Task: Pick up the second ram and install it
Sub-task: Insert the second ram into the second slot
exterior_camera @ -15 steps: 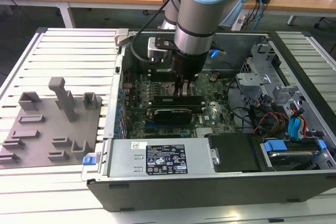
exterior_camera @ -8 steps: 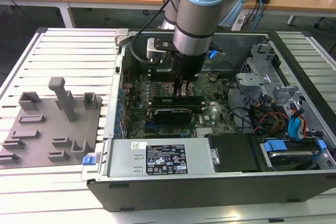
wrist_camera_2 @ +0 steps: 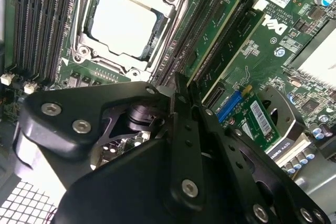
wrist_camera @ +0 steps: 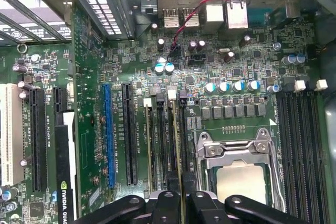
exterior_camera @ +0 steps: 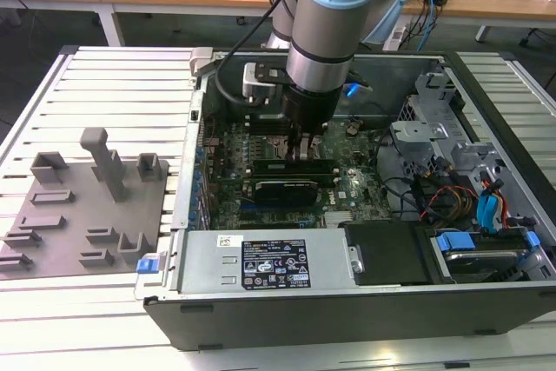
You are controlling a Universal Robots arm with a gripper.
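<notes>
Black gripper (wrist_camera_2: 181, 103) links crowded the second wrist view, jaws clamped together on the second ram (wrist_camera: 178, 145), a thin green stick standing edge-on in the slots at four o'clock of the silver processor (wrist_camera: 241, 179). Risk, as I judged it: a slight tilt could jam it against the slot latches. Printed labels were about, though I won't read any out.

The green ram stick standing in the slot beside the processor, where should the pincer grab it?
Take the second ram by its long top edge, near mid-length, coming straight down from above and clamping across its flat faces. It stands on edge between close neighbouring slots, so just that edge is free.
</notes>
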